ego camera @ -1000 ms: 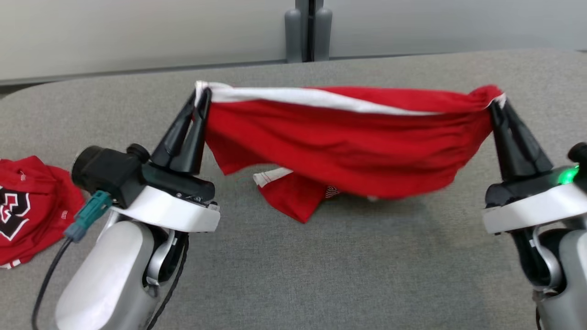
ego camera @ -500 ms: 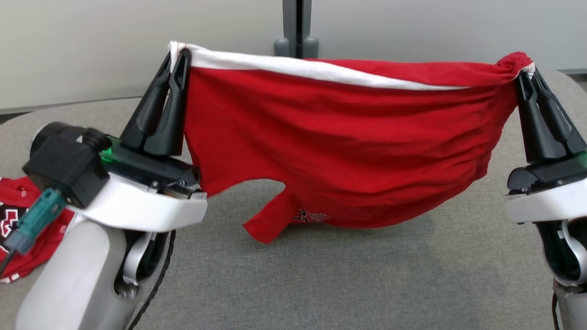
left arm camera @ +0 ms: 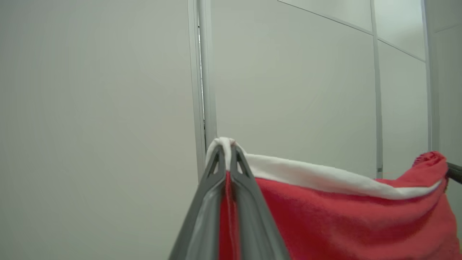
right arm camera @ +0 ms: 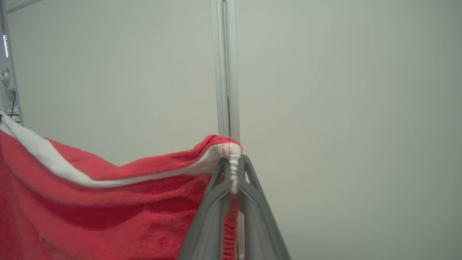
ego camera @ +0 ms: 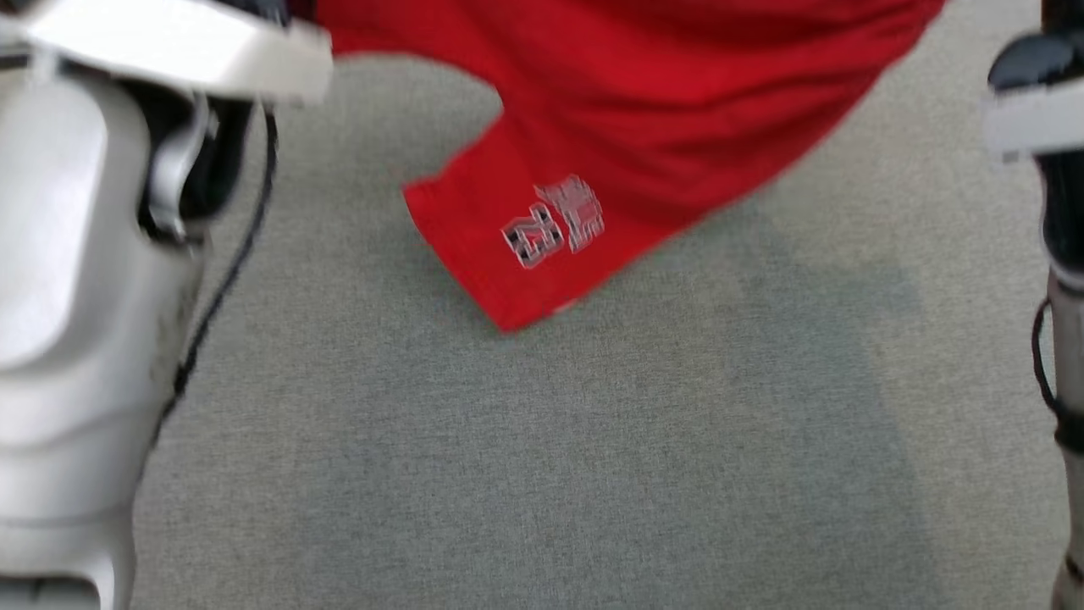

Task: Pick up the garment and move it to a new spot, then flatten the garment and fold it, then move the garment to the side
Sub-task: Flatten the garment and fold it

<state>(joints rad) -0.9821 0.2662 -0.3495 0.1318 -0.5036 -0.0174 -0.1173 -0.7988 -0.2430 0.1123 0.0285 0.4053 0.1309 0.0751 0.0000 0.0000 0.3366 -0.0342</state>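
The garment (ego camera: 644,110) is a pair of red shorts with white edging and a small black-and-white logo on one leg, hanging in the air over the grey table. In the left wrist view my left gripper (left arm camera: 227,148) is shut on one corner of the garment's (left arm camera: 343,216) white edging. In the right wrist view my right gripper (right arm camera: 232,160) is shut on the opposite corner of the garment (right arm camera: 108,209). The cloth is stretched between the two. Its lowest leg tip hangs just above or on the table; which one I cannot tell. My pale left forearm (ego camera: 76,254) fills the head view's left side.
The grey fabric-covered table (ego camera: 593,440) spreads below the hanging shorts. Pale wall panels (left arm camera: 90,108) with a vertical seam post (right arm camera: 225,72) stand behind the table.
Both arms have risen with the garment, lifting it off the table. The head camera has tilted down, so fingertips and the shorts' top edge have left its picture.
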